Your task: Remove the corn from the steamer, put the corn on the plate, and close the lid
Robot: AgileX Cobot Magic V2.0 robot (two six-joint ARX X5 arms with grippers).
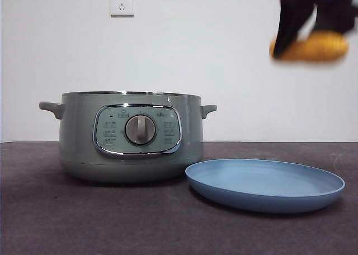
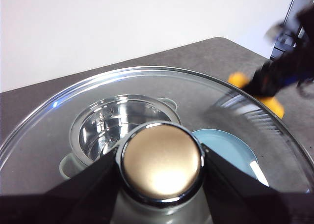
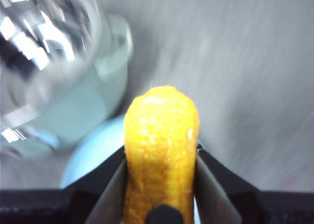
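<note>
The sage-green steamer [image 1: 131, 136] stands open on the table at the left, its steel inside empty in the left wrist view [image 2: 120, 123]. The light-blue plate [image 1: 264, 183] lies empty to its right. My right gripper [image 1: 310, 34] is shut on the yellow corn [image 1: 314, 47] high above the plate, blurred by motion; the cob is in the lower middle of the right wrist view [image 3: 161, 150]. My left gripper [image 2: 159, 177] is shut on the knob [image 2: 161, 160] of the glass lid [image 2: 235, 94] and holds it up above the steamer and plate.
A white wall with a socket [image 1: 122, 3] stands behind the dark table [image 1: 84, 221]. The plate [image 3: 93, 150] and steamer [image 3: 54, 67] show blurred below the corn in the right wrist view.
</note>
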